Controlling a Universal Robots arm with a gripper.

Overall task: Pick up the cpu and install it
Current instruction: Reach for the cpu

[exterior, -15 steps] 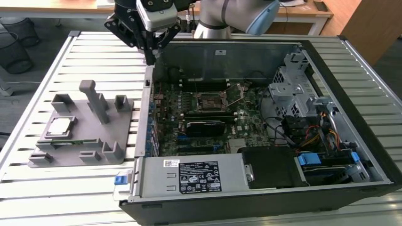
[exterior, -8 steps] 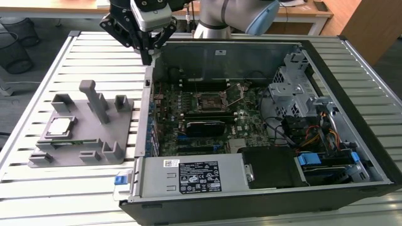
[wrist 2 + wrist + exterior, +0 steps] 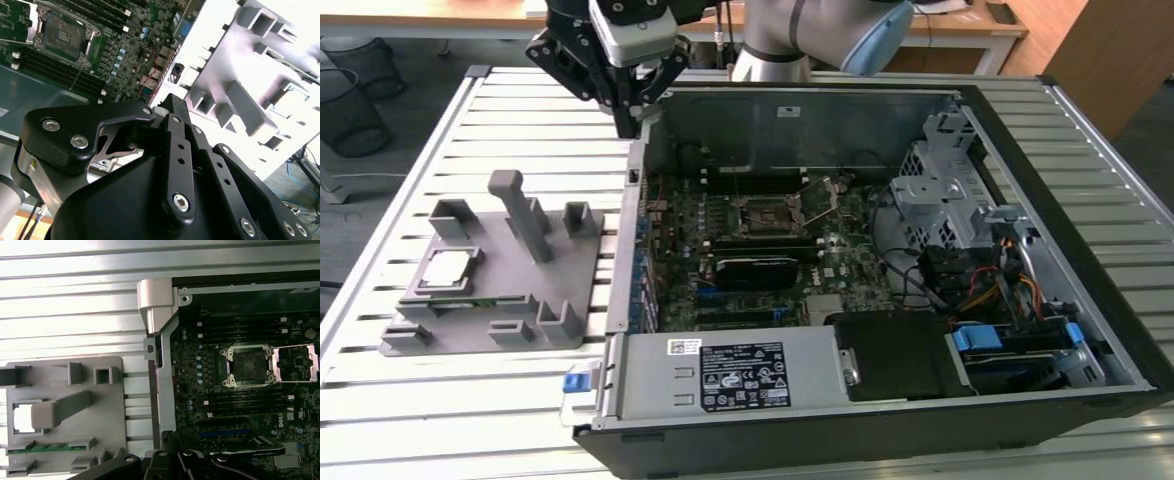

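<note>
The cpu (image 3: 447, 270) is a pale square chip lying flat in a pocket of the grey fixture (image 3: 507, 300), at the exterior view's left. In the first wrist view the cpu (image 3: 21, 418) shows bright white, partly behind a grey post. The dark metal-framed socket (image 3: 766, 214) sits on the motherboard with its lid swung open; in the first wrist view the socket (image 3: 249, 365) looks bare. My gripper (image 3: 630, 124) hangs above the case's left wall near its back corner, between fixture and motherboard. Its fingers are shut with nothing in them.
A green memory strip (image 3: 454, 303) lies in the fixture beside the cpu. The open computer case (image 3: 854, 440) holds a power supply (image 3: 734, 375), cables and a drive cage (image 3: 947, 185). Tall grey posts (image 3: 520, 215) rise from the fixture. Everything rests on a slatted metal table (image 3: 400, 400).
</note>
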